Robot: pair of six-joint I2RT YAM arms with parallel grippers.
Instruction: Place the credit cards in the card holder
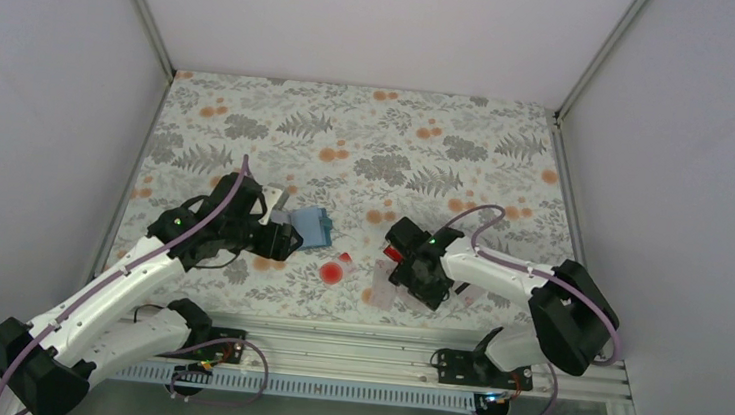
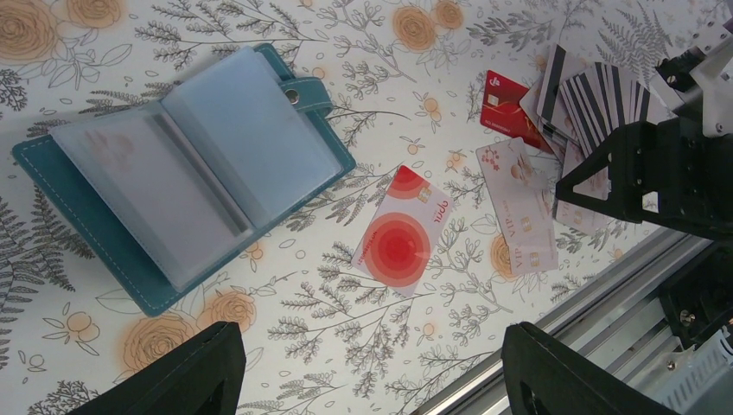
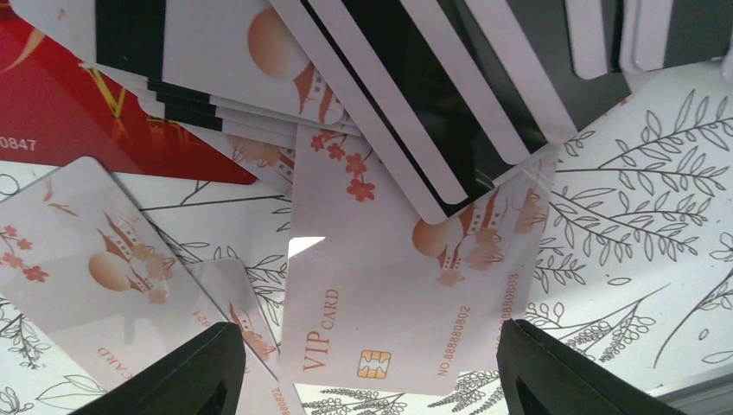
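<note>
**Both grippers spread wide, holder lying open, cards loose on the table**

The two black fingers of the left gripper [image 2: 370, 346] fill the bottom corners of the left wrist view. They stand well apart with nothing between them. Beyond them the card holder [image 2: 181, 173] lies open and flat on the floral table [image 1: 399, 140]. Its clear inner sleeves face up, its blue cover shows around the edges, and the snap tab is at the far side. To the holder's right, apart from it, lies a white card with red rings [image 2: 402, 232], face up.

Further right lie the rest of the credit cards [image 2: 596, 86]: a fan of pale cards with black stripes, a red card [image 2: 510, 108] at the fan's left edge, and a pale VIP card [image 2: 519, 207] nearer the metal rail [image 1: 352, 342].

The right gripper [image 3: 363, 354] hangs just over this pile. Its fingers are spread to either side of the VIP card and clamp nothing. The striped cards overlap that card's far edge.

From above, the holder sits just right of the left gripper, and the ringed card lies between the two arms.
</note>
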